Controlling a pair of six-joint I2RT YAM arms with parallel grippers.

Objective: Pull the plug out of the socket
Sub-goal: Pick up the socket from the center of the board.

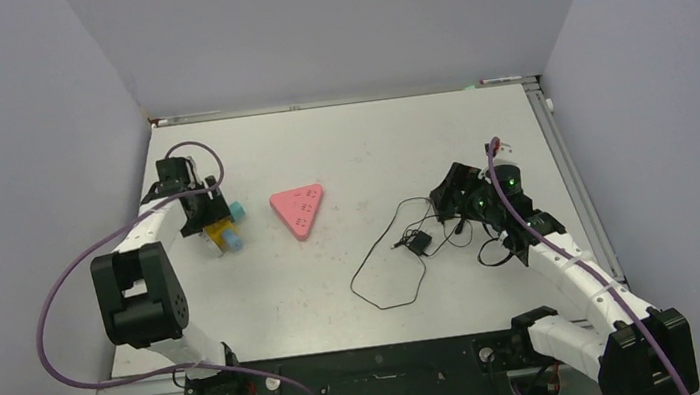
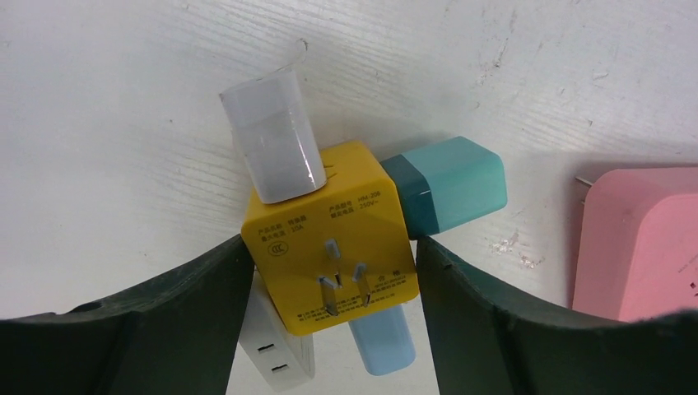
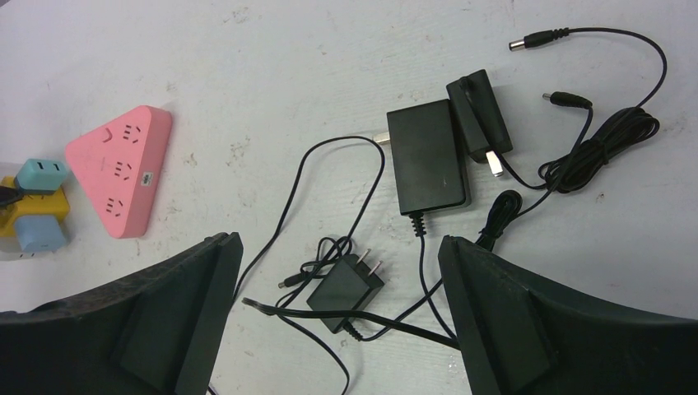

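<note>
Left gripper point(image 2: 333, 247) is bracketing the yellow cube socket point(image 2: 317, 226), clamped or not unclear; right gripper point(image 3: 337, 243) is hanging released; white plug point(image 2: 276, 148) looking light, rigid, slick, pinch its flat sides

Pink socket point(image 2: 638, 239) cropped, yellow cube point(image 2: 362, 234) label illegible

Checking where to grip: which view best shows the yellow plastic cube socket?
Left wrist: the yellow plastic cube socket is close, centred, sharp. Top external shows it tiny; right wrist, a sliver at its left edge.

Cube socket point(image 1: 222, 235) left of triangular strip point(image 1: 299, 210); adapters point(image 1: 419, 242) right of strip.
</note>
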